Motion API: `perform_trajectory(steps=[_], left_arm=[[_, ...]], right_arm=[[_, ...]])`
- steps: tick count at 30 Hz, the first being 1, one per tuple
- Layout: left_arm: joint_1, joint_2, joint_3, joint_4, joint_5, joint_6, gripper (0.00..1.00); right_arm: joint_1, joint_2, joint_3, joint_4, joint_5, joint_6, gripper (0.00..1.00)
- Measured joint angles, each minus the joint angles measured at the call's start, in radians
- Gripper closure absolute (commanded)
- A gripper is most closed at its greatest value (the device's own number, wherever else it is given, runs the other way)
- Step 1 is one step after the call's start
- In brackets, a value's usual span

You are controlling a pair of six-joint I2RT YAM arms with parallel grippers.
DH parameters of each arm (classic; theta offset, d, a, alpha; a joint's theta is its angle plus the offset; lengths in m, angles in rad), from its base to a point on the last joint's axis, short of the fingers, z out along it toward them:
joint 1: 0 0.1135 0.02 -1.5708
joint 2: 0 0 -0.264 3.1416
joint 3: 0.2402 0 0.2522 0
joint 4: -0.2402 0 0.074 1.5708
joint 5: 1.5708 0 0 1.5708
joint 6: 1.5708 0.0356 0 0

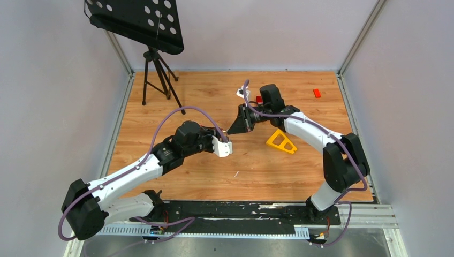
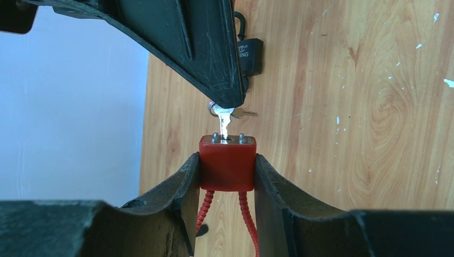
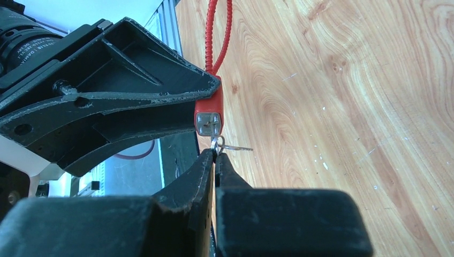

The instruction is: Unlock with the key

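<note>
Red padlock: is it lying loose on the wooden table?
No, the left claw clamps the small red padlock from both sides.

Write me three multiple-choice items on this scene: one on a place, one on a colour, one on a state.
1. Where is the blade of the key? A flat on the wood; B just outside the keyhole of the padlock; C on the music stand.
2. What colour is the triangular frame on the table? A blue; B yellow; C green.
3. How is the right gripper? A wide open; B shut on nothing; C shut on the key.

Answers: 1 B, both wrist views show the blade just outside the padlock's face. 2 B, the top view shows it yellow. 3 C, its fingertips pinch the key's head.
</note>
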Motion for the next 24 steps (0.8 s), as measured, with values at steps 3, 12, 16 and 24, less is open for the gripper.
perform_trajectory(steps=[3,12,16,24], left_arm=[[0.0,0.0,0.0,0.0,-0.009,-0.008,1.0],[-0.005,0.008,0.0,0.013,-0.021,-0.066,1.0],[-0.005,0.016,0.0,0.01,-0.016,-0.089,1.0],[-0.005,0.017,0.0,0.003,-0.018,-0.108,1.0]], right_arm=[[0.002,0.006,0.0,0.015,-0.002,0.008,1.0],[0.035,-0.002,-0.019,0.068,0.035,-0.005,1.0],[0.038,-0.003,-0.031,0.071,0.045,-0.015,1.0],[0.044,-0.004,-0.04,0.084,0.052,-0.015,1.0]])
